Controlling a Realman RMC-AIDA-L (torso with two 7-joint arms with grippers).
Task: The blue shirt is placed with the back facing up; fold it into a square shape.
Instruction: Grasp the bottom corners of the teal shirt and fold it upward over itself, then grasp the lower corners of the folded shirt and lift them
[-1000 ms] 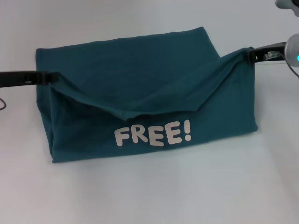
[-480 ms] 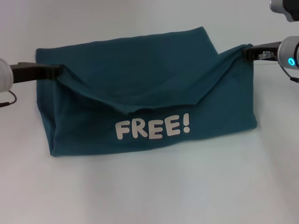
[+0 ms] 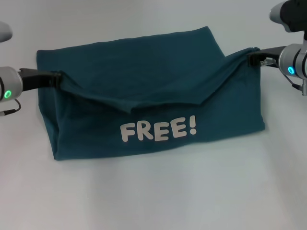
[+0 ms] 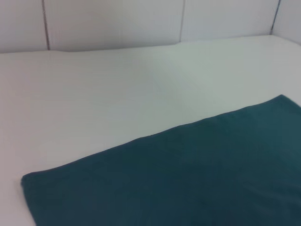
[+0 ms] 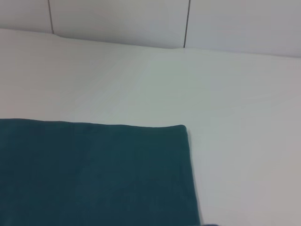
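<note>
Pincers appear only overhead; wrist views show blue shirt (image 3: 144, 86).

I see a plain white table (image 3: 153, 201) filling the whole head view, evenly and softly lit with no hard shadows. From both wrist cameras, its far edge meets a pale wall (image 4: 113, 21) divided into panels by thin dark vertical seams (image 5: 187, 23).

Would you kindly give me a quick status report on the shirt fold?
Left gripper shut on an end of the blue shirt, right gripper opening to let go of the other. Lifted edge sags mid-fold above the FREE! lettering. Nothing in the way.
</note>
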